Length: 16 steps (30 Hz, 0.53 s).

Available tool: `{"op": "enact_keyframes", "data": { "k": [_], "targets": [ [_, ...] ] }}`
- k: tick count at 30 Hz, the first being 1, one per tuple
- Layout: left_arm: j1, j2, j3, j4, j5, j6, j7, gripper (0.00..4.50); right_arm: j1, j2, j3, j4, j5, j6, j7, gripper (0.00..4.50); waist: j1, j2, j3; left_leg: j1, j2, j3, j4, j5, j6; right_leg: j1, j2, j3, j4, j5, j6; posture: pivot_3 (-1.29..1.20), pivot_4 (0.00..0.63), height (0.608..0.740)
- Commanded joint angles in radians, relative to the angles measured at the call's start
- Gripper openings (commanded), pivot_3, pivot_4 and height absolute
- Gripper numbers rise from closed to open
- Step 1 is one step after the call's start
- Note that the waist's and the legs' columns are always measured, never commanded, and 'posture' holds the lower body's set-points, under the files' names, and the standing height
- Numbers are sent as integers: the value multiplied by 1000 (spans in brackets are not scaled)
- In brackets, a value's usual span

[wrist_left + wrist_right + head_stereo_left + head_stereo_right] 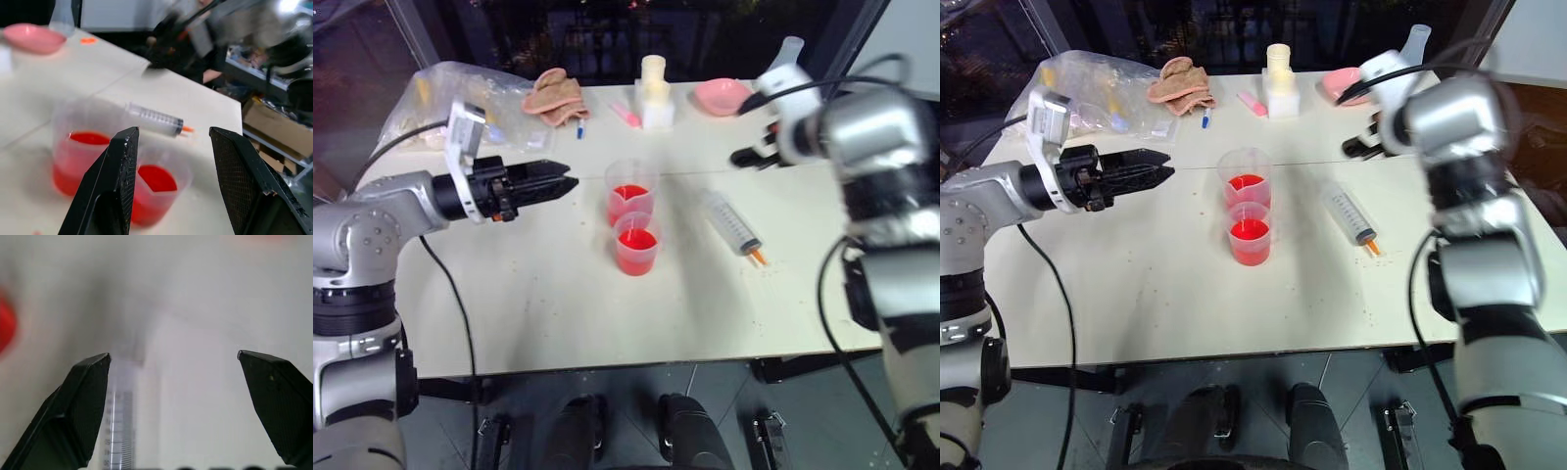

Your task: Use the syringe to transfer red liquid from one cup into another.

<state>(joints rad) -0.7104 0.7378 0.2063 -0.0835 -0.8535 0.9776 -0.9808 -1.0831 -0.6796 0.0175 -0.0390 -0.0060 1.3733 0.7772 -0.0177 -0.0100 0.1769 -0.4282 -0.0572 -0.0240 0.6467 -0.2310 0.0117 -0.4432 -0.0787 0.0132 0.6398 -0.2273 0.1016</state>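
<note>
Right wrist view shows the right gripper (173, 363) spread wide, empty, the syringe (120, 431) lying just by one finger, probably not touching.

From my seat the table (558, 313) is brightly lit from above against dark windows, with soft shadows beneath both arms, while my right arm (803, 117) smears with motion blur and its wrist camera shows a hazy, washed-out surface behind the syringe (120, 431).
</note>
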Motion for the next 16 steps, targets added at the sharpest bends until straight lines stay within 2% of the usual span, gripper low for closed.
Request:
{"op": "enact_keyframes", "data": {
  "k": [1, 4, 9, 16],
  "targets": [
    [-6, 32, 16, -33, 0, -27, -15, 2420, 99, -33, -107, -284, 101, 58, 22, 4303, -5, 0, 0, 1, 0, 1, -1, 0, 0, 0, 0, 1, 0, 0, 0, 0, 150, 740],
    [7, 61, 0, -40, 16, -34, -32, 2420, 228, -110, -165, -443, 187, 124, 64, 4303, 0, 0, 0, 2, 0, 2, 1, 0, 0, 1, 0, 1, 2, 0, 0, 0, 150, 740],
    [33, 98, -30, -45, 41, -52, -63, 2420, 302, -178, -282, -542, 322, 210, 111, 4303, 4, 0, 0, 2, 1, 2, 2, 0, 1, 3, -1, 1, 0, 0, 0, 0, 150, 740],
    [41, 100, -40, -41, 48, -52, -70, 2420, 359, -228, -303, -610, 432, 221, 95, 4303, 5, 0, 0, 2, 1, 2, 2, 0, 1, 3, -2, 1, -3, 0, -1, 0, 150, 740]
  ]
}}
